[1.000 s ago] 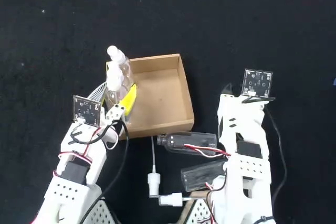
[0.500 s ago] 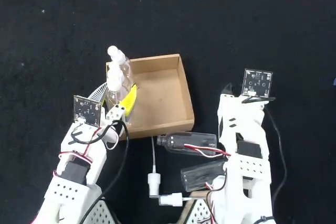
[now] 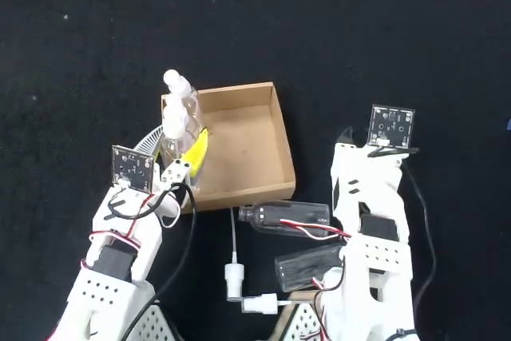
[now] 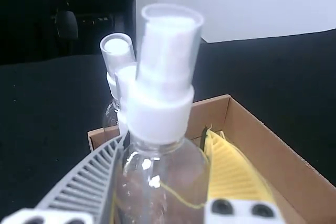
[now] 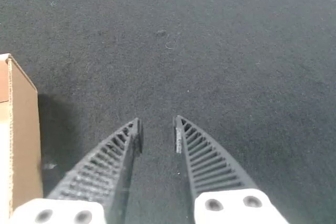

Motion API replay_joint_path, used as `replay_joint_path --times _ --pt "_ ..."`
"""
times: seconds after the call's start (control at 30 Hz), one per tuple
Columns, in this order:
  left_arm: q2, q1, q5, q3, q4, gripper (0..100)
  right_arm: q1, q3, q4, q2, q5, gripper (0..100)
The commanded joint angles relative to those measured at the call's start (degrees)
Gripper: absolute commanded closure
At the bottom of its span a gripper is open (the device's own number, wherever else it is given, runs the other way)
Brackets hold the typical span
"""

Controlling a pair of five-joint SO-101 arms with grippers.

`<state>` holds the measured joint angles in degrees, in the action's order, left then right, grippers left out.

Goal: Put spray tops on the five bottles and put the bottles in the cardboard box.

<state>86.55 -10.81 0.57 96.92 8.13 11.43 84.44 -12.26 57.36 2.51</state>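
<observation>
Black tabletop (image 3: 399, 53); capped bottle (image 4: 157, 179) tight in left hand (image 4: 164, 142), right hand (image 5: 157, 125) slightly open.

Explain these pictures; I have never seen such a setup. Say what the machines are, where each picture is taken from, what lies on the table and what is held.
These are two small robot arms at a black table. The high view looks down on both; each wrist view comes from a camera on one arm, looking along its jaws. The jaws of the left arm grip a clear bottle with a white spray top at the left edge of the cardboard box; two more topped bottles stand just beyond. The jaws of the right arm are slightly apart, empty, over bare table. Two untopped bottles and two loose spray tops lie near the arms' bases.
</observation>
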Motion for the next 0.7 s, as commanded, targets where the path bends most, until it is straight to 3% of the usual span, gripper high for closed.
replay_joint_path --times 0.0,0.13,0.4,0.57,0.67 --pt "-0.44 -0.84 0.62 0.92 1.23 93 -0.88 -0.22 1.93 -0.48 -0.18 91.3" --pt "0.0 -0.57 1.23 0.92 6.24 93 -0.88 -0.22 1.93 -0.48 -0.18 91.3" --pt "0.18 1.54 3.69 0.92 5.54 93 -0.88 -0.22 1.93 -0.48 -0.18 91.3" --pt "0.18 1.45 3.87 0.92 5.71 77 -0.88 -0.22 1.93 -0.48 -0.18 91.3" --pt "0.18 1.45 3.87 0.92 5.63 76 -0.88 -0.22 1.93 -0.48 -0.18 91.3"
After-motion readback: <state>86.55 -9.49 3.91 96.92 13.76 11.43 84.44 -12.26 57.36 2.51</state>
